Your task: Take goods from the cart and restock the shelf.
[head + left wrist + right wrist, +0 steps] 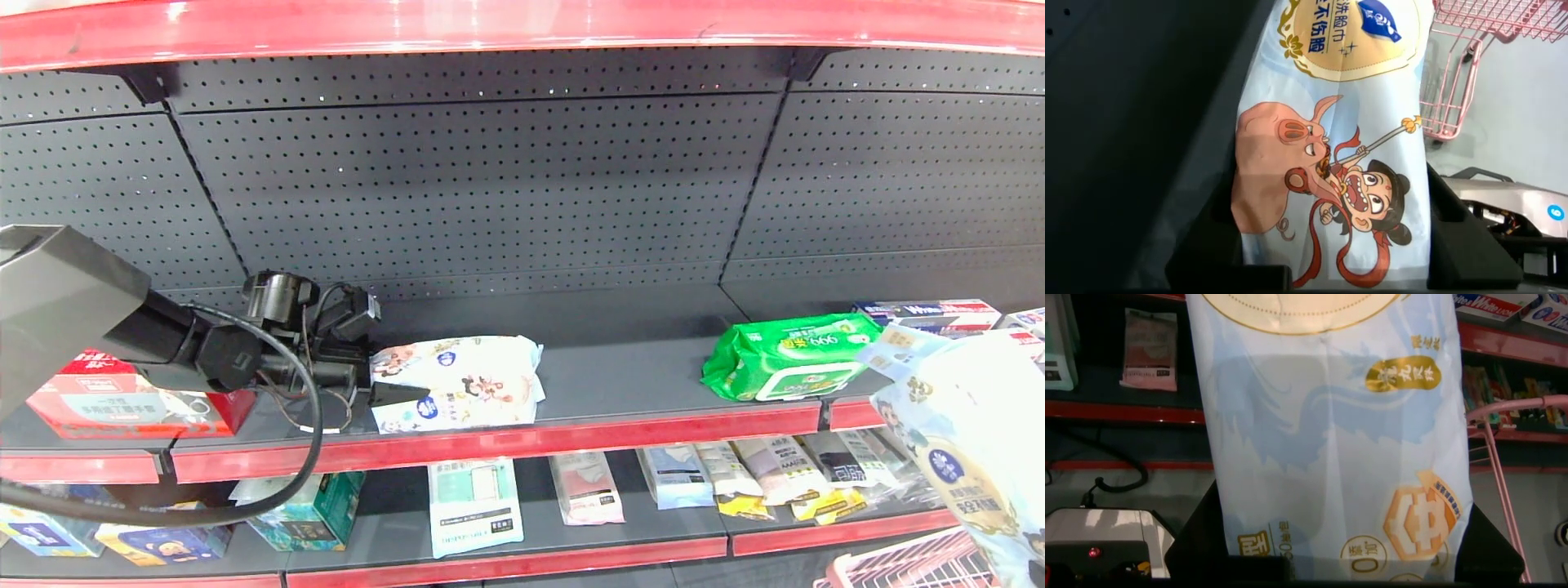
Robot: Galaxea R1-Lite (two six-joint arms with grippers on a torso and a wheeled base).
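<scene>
— Where is the left arm?

— The left arm (175, 347) comes in from the left side and lies low and nearly level over the middle shelf (629, 371), its wrist pointing right along the board. A black cable (306, 457) loops down from it past the shelf's red front edge.

— And its hand?

— The left gripper (390, 388) is closed around one end of the shelf pack (465, 388), a white tissue pack printed with cartoon figures. In the left wrist view, dark fingers (1204, 241) press on both sides of the pack.

— Where does that pack lie?

— Flat on the middle shelf, near the front edge. A red box (135, 404) stands to its left, and a green pack of wipes (788, 355) lies well apart to its right.

— The right side?

— The right gripper (1343, 551) clamps another one, the raised pack (971, 445), pale blue with cartoon print. Its fingers sit against both sides of the end nearest the wrist, and the pack stands roughly upright.

— Where is it held?

— In the air in front of the shelving, at the right edge of the head view, above a corner of the pink cart (902, 563). It touches no shelf. Behind it the lower shelf (620, 539) carries flat packets in a row.
</scene>
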